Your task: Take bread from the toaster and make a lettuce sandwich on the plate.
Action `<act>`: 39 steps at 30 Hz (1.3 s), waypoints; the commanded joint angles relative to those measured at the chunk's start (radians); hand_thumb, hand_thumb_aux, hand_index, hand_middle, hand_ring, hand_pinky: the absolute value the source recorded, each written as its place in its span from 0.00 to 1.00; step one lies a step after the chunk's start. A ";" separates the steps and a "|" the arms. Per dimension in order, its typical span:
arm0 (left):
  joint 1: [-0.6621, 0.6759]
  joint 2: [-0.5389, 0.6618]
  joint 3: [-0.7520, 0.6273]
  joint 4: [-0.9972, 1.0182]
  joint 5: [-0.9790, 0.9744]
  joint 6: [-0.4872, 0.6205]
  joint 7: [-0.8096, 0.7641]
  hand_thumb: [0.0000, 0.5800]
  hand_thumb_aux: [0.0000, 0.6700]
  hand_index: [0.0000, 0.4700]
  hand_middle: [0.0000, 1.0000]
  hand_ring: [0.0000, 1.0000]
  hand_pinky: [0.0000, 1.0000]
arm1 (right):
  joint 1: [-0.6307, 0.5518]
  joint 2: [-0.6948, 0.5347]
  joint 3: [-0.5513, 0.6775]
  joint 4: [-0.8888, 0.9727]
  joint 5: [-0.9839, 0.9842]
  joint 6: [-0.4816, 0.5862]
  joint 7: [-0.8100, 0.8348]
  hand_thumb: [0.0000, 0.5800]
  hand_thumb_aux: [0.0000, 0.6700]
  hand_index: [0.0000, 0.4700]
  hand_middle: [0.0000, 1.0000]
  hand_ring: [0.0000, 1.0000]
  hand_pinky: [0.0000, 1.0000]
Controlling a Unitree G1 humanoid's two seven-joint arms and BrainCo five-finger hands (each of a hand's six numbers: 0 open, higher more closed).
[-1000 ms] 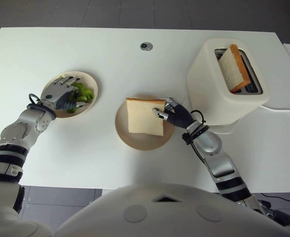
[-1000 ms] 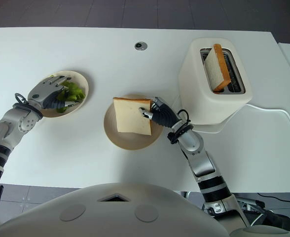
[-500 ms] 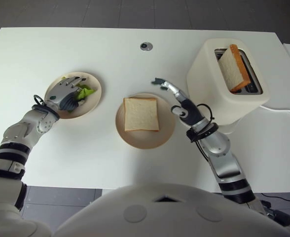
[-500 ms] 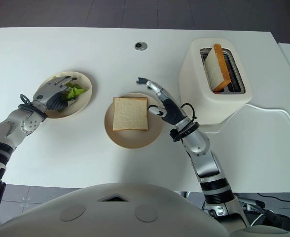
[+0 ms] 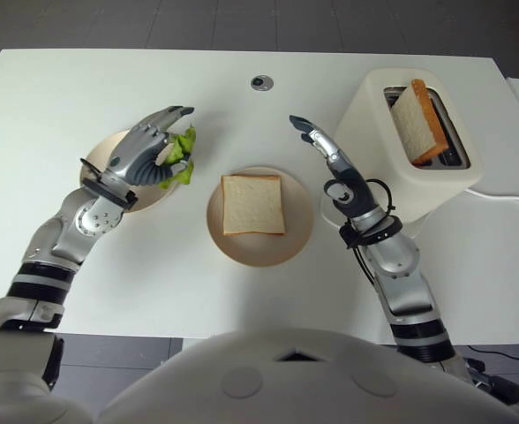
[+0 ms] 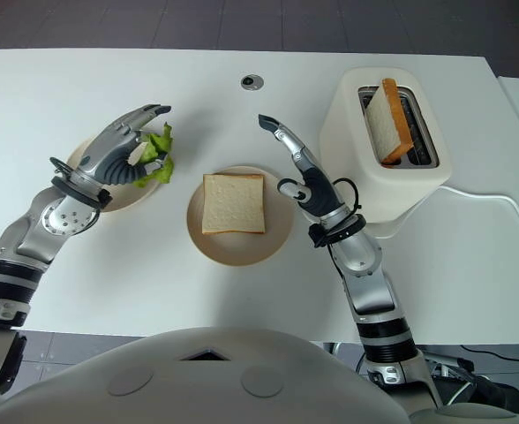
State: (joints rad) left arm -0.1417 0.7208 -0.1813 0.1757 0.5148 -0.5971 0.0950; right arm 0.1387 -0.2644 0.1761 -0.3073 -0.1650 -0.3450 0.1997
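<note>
Looking at progress, I'd call it about halfway. One slice of bread [image 5: 253, 204] lies flat on the plate [image 5: 259, 252] in the middle of the table, so the base is down. The second slice [image 5: 416, 124] stands tilted in a slot of the toaster [image 5: 392, 185], not yet pulled out. The left hand [image 5: 145, 155] has its fingers curled around a bunch of lettuce [image 5: 182, 155], held up above the edge of the side dish [image 5: 152, 196], off to the left of the plate. The right hand [image 5: 337, 172] is released, fingers stretched out straight and holding nothing, raised between the plate and the toaster.

Left to do, as I read it: lettuce onto the bread, grab the other slice, cap it off.

Comparing views: in the left eye view the right hand overlaps the toaster's corner, so it looks like contact. The right eye view shows them overlapping too, so it doesn't settle that. Can't really tell if any lettuce is left in the dish, since the hand covers most of it.
</note>
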 commanded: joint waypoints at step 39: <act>0.053 -0.300 -0.164 -0.050 -0.053 -0.063 -0.152 0.00 0.00 0.00 0.00 0.00 0.00 | -0.051 -0.128 -0.356 -0.265 0.002 -0.008 -0.017 0.00 0.00 0.00 0.00 0.00 0.00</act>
State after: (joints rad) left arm -0.0966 0.4248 -0.3494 0.1256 0.4692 -0.6636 -0.0471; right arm 0.1133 -0.3449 -0.0969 -0.5467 -0.1583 -0.3559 0.1803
